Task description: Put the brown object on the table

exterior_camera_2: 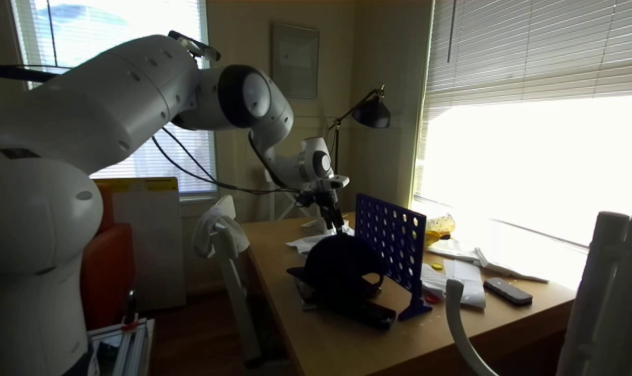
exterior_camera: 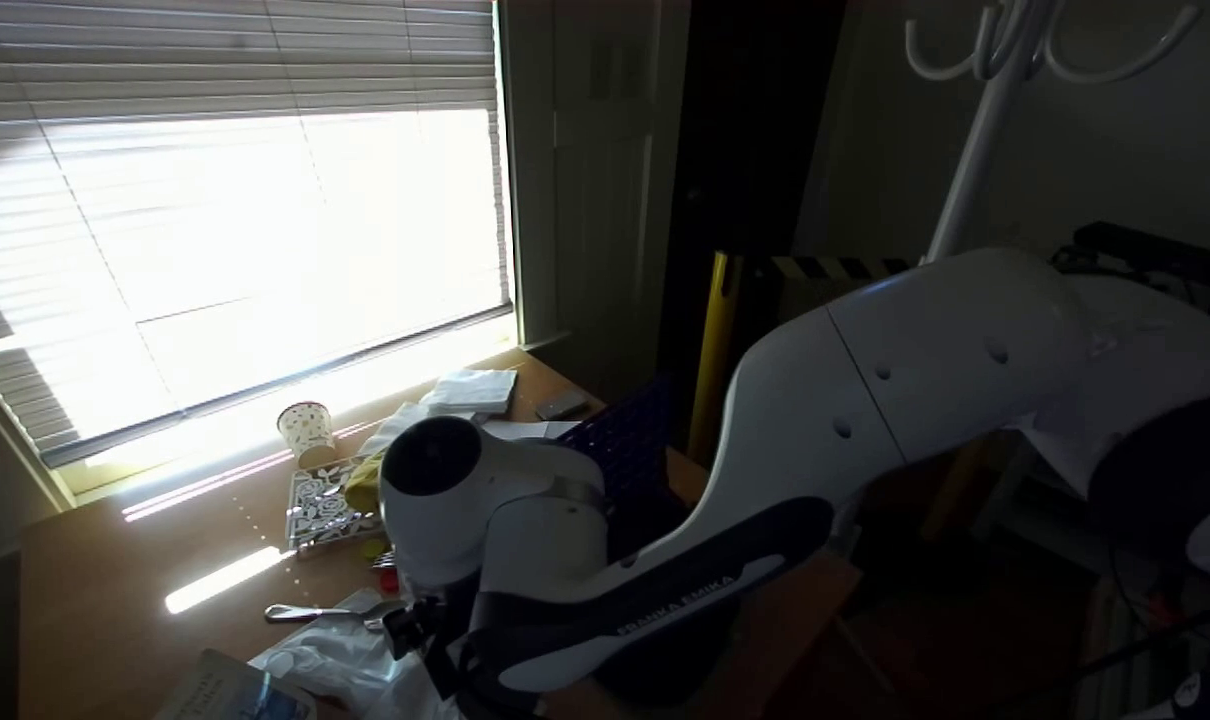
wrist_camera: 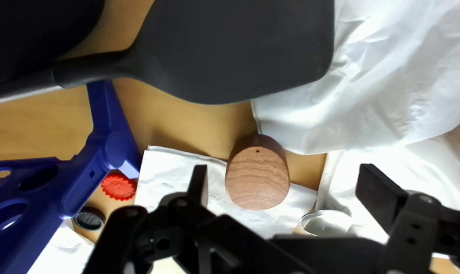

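The brown object (wrist_camera: 257,179) is a round wood-grained piece with a small hole near its edge. In the wrist view it stands partly over a white paper (wrist_camera: 165,171), with the tan table (wrist_camera: 40,118) showing beside it. My gripper (wrist_camera: 289,184) is open and empty, with the brown object between the lines of its fingers, closer to the left finger and not touched. In an exterior view the gripper (exterior_camera_2: 338,224) points down over the table (exterior_camera_2: 337,344), behind a dark cap-like thing. The brown object is hidden in both exterior views.
A black spatula (wrist_camera: 230,49) and a white plastic bag (wrist_camera: 397,83) lie beside the brown object. A blue game rack (exterior_camera_2: 391,235) stands close to the gripper, by the dark cap-like thing (exterior_camera_2: 342,266). A red disc (wrist_camera: 118,186) and a shiny round rim (wrist_camera: 325,222) are nearby.
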You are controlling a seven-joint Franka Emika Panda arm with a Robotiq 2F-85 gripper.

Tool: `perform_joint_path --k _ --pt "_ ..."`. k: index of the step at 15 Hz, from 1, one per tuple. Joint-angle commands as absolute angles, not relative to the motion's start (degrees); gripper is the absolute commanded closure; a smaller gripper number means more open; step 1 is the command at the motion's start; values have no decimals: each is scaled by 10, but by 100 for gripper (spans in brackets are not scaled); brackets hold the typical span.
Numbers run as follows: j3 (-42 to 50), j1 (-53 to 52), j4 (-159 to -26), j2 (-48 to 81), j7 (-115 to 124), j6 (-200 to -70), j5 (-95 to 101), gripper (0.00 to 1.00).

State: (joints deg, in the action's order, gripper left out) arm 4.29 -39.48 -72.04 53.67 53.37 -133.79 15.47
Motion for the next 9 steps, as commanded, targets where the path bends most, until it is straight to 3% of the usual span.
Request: perform_joint_path --k 1,9 --pt "49 -398 -712 545 537 -1338 156 0" --pt "67 -393 -684 584 545 -1355 159 0"
